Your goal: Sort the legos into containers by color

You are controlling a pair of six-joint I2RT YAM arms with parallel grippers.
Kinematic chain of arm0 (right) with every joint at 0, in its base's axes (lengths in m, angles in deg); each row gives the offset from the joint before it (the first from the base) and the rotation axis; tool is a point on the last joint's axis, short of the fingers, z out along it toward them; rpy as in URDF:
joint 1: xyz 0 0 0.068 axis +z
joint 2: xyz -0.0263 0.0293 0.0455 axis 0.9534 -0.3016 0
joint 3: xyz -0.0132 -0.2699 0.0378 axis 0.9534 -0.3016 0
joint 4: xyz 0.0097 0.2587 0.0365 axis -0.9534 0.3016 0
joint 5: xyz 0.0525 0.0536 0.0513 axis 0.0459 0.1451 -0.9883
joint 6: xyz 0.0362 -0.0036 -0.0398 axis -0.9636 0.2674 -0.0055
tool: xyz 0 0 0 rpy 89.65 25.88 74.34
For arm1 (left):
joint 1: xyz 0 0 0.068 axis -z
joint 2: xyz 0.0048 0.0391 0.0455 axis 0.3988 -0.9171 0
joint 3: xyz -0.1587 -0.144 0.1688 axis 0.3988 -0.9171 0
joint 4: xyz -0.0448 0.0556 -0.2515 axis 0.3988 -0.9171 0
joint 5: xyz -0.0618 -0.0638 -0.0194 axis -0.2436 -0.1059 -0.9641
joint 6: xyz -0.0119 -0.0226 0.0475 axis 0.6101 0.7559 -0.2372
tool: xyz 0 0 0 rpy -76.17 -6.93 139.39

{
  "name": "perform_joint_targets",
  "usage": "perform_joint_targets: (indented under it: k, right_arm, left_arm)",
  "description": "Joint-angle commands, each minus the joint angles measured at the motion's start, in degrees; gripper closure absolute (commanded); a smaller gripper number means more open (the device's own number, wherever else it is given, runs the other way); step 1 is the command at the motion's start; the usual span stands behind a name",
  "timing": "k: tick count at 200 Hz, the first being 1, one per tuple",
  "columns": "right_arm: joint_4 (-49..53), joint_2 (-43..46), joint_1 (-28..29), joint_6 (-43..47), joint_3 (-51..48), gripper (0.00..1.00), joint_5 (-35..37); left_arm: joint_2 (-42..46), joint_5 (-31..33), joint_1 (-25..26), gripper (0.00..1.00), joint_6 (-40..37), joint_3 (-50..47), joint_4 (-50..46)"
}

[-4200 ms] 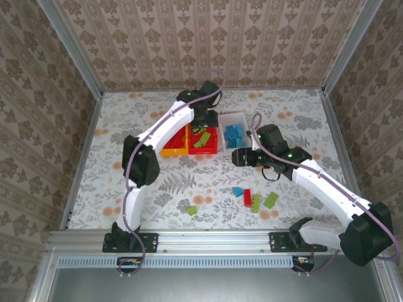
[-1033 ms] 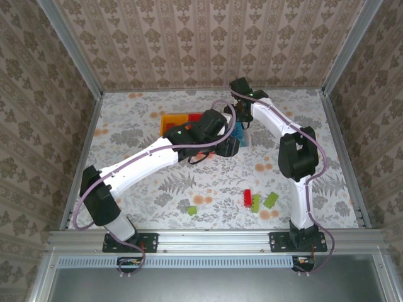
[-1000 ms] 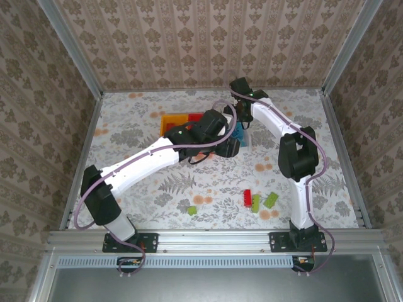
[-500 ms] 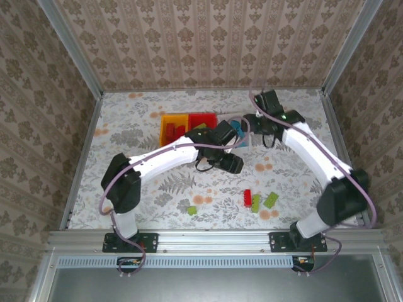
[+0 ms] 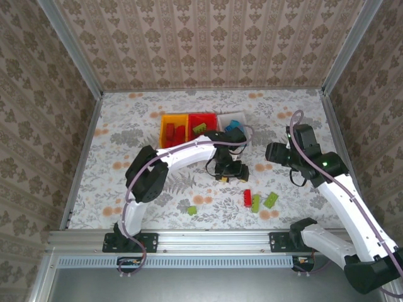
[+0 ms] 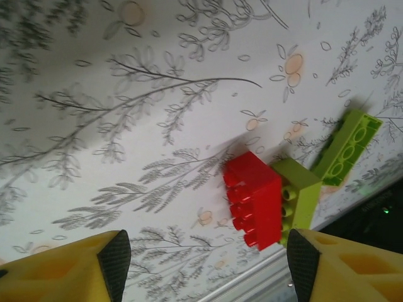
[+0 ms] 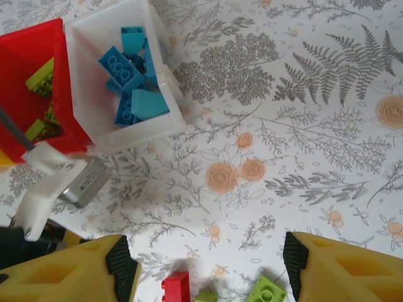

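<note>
Left claw (image 6: 204,255) gapes, seemingly empty, near red lego (image 6: 253,198)

1. Your claw (image 7: 206,264) stands wide apart, one yellow finger (image 7: 75,270) in each lower corner and nothing gripped between them.
2. Ahead of the left finger you have the white bin (image 7: 135,135), holding a heap of blue bricks (image 7: 129,82).
3. The red bin (image 7: 31,31) sits against that bin's far-left wall, with green bricks (image 7: 39,78) inside.
4. A white and grey part of the other arm (image 7: 47,189) lies just ahead of your left finger.
5. Between your fingers, close in, lie a red brick (image 7: 176,286) and two loose green pieces (image 7: 266,290), partly cut off.
6. Flowered tablecloth (image 7: 302,126) lies ahead of your right finger.
</note>
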Motion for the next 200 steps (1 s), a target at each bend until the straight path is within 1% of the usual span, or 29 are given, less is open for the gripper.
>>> perform_joint_targets:
  k: [1,23,57,126,173,200]
  right_arm:
    - [3.8,2.2,-0.2,0.9,-1.5,0.31,-3.2]
    - [4.1,4.5,-0.2,1.8,-2.6,0.31,-6.9]
    - [6.3,6.9,-0.2,2.7,-2.9,0.31,-7.5]
    - [6.8,8.7,-0.2,3.1,-3.8,0.31,-11.1]
    - [7.3,9.9,-0.2,2.8,-4.8,0.31,-12.7]
    - [6.8,9.9,-0.2,2.7,-5.3,0.31,-13.1]
  left_arm:
    - [-2.5,-2.7,1.1,0.3,2.9,3.8,-4.7]
    - [-3.5,-2.8,1.2,0.29,4.4,5.6,-5.2]
    - [-7.2,-3.8,2.1,0.28,5.3,9.8,-9.6]
    - [-14.8,-4.8,3.7,0.29,6.4,17.6,-13.8]
    - [-17.1,-5.1,4.0,0.35,6.4,19.6,-15.2]
    - [-18.5,-4.9,4.4,0.42,6.1,21.2,-16.3]
